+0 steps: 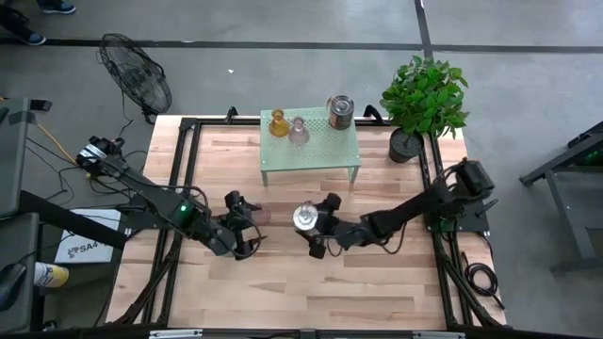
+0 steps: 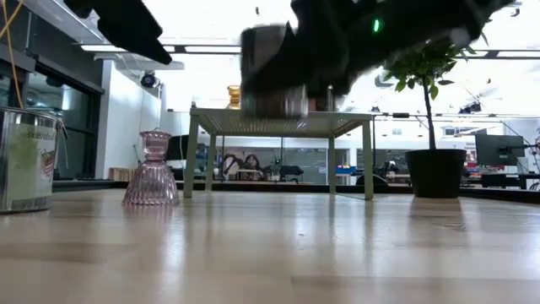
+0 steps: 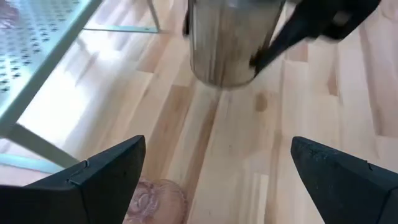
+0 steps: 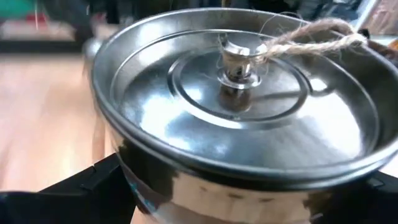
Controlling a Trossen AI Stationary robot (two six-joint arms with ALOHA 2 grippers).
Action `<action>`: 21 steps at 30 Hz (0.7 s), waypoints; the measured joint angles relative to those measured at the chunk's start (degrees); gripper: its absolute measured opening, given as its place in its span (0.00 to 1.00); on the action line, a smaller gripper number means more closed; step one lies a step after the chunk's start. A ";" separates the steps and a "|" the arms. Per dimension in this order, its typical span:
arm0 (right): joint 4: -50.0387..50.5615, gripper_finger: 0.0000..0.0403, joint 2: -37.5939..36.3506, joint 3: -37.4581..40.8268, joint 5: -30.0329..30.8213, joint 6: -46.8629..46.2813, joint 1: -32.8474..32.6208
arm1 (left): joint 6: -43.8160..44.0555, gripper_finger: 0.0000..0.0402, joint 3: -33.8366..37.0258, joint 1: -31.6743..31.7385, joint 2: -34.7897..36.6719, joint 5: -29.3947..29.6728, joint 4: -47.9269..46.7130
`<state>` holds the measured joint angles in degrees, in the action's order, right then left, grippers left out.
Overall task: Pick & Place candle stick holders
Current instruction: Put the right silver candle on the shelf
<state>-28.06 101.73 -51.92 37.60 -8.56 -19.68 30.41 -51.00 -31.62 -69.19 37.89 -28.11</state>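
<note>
On the pale green stand (image 1: 311, 155) at the far middle stand an amber glass holder (image 1: 278, 122), a pale pink glass holder (image 1: 299, 132) and a silvery metal holder (image 1: 340, 111). Another pink glass holder (image 2: 152, 169) stands upright on its base on the table. My left gripper (image 1: 247, 226) hovers open just above and beside it, touching nothing, and in the left wrist view the holder (image 3: 155, 199) shows between the fingers. At mid-table my right gripper (image 1: 316, 226) is shut on a silvery cylinder holder (image 1: 304, 218) with a knob and twine on top. My right gripper pinches the silvery holder's round side wall (image 4: 143, 180) between its two fingers, one on each side, below the rim. The fingers come from the table's right side, slanting slightly downward. The holder (image 2: 270, 72) is upright and lifted clear of the table.
A dark plant pot (image 1: 405, 143) with a leafy plant stands at the far right corner. A further silvery cylinder (image 2: 25, 160) stands close to the low camera, at that picture's left. Bare wood lies between the two grippers and the near edge. A fan (image 1: 137, 75) stands off the table's far left.
</note>
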 joint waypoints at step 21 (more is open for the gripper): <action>13.16 0.88 -14.14 1.17 15.24 -6.47 11.17 | 2.87 0.99 0.07 -0.65 -1.24 6.88 0.87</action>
<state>-14.90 87.59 -50.74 52.84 -15.03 -8.51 33.28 -50.94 -32.27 -70.43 44.77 -27.24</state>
